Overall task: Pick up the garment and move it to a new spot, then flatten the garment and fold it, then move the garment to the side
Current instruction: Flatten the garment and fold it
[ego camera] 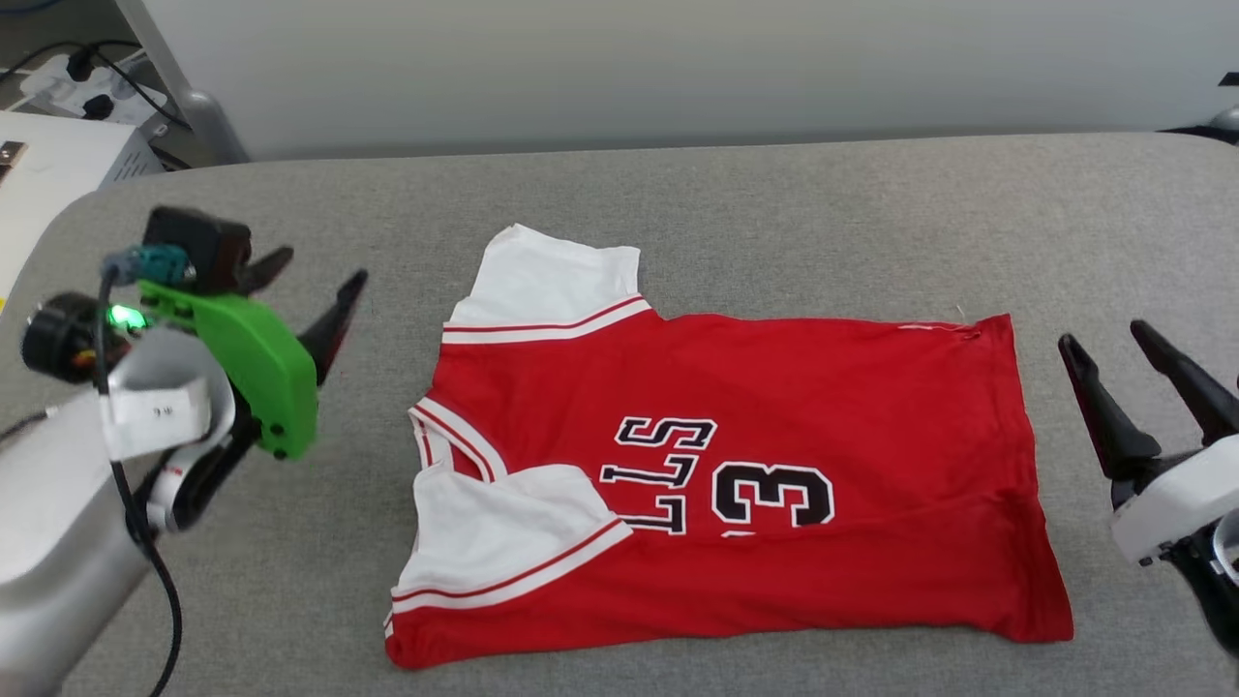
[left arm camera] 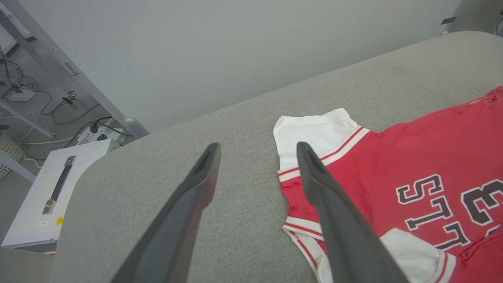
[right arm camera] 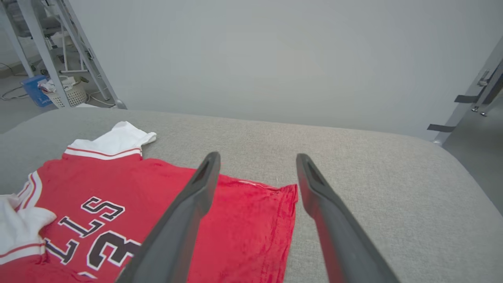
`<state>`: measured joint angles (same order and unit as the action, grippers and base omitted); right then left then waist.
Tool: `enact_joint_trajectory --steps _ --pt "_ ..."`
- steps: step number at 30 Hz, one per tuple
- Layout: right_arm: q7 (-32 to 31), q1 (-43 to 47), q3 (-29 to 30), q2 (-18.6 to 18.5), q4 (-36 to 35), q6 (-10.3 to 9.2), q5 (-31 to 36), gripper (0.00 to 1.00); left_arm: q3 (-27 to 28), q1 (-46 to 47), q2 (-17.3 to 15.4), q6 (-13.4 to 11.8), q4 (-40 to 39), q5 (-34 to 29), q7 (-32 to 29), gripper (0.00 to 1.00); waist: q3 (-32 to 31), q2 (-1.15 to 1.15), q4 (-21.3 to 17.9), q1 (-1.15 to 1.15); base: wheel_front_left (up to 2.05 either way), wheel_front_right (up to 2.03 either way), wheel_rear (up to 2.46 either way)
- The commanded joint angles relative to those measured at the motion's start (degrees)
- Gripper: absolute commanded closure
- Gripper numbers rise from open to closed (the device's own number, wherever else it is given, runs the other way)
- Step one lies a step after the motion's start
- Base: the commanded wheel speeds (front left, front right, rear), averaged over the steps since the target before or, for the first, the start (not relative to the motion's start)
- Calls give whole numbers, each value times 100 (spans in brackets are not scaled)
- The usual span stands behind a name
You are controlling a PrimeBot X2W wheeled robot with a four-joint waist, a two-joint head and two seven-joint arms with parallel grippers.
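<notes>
While garment [ego camera: 774,387] lies folded | left gripper [ego camera: 319,271] spread, clear of collar edge | right gripper [ego camera: 1105,337] spread, off hem

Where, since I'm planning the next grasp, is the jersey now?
In the head view the jersey lies mid-frame on the grey cushion, between the open left gripper and the open right gripper, touching neither, collar toward the left one.

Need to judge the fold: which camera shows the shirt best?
The head view: the whole shirt lies in frame, both sleeves to hem. The left wrist view catches its collar end, the right wrist view its hem end and lettering, both cropped.
</notes>
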<state>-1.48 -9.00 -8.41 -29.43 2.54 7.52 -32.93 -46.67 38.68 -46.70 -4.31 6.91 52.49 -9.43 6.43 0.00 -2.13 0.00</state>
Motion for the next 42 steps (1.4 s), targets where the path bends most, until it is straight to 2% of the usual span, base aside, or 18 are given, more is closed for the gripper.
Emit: enact_joint_trajectory --steps 1,4,8,12,17,22,25,35,36,37,42 --pt "128 -108 110 197 -163 -3 179 0 58 263 81 -40 72 -147 93 0 187 0 -143 0 0 0 0" --pt "327 -146 316 565 -549 -3 515 0 147 832 289 14 310 -364 226 0 478 0 -283 0 0 0 0" --pt "651 -240 537 948 -982 -3 851 0 167 1628 558 214 803 -579 185 0 941 0 -490 0 0 0 0" --pt "897 -371 703 1231 -1255 -3 1038 0 -48 2422 736 584 1428 -689 -486 0 1435 0 -679 0 0 0 0" --pt "1045 -611 670 1325 -1411 -3 1207 0 -217 3233 1106 950 2191 -237 -1853 0 2006 0 -871 0 0 0 0" --pt "1138 -865 573 1340 -1399 -3 1251 0 -492 3758 1246 1101 2720 8 -3009 0 2416 0 -1019 0 0 0 0" --pt "1184 -1006 481 1341 -1317 -3 1238 0 -587 3936 1287 1130 3021 73 -3350 0 2615 0 -1099 0 0 0 0" --pt "1318 -1252 353 1256 -974 -3 1179 0 -946 3756 1342 1173 3562 231 -3724 0 2786 0 -1164 0 0 0 0" --pt "1324 -1264 352 1245 -945 -3 1171 0 -997 3719 1329 1174 3567 239 -3756 62 2769 0 -1156 0 0 0 0" --pt "1331 -1285 351 1227 -917 -3 1159 0 -1038 3681 1318 1176 3546 265 -3749 100 2744 0 -1143 0 0 0 0" --pt "1354 -1489 469 1022 -897 -3 1215 0 -1167 3614 1233 1178 3297 350 -3459 100 2542 0 -1007 0 0 0 0"
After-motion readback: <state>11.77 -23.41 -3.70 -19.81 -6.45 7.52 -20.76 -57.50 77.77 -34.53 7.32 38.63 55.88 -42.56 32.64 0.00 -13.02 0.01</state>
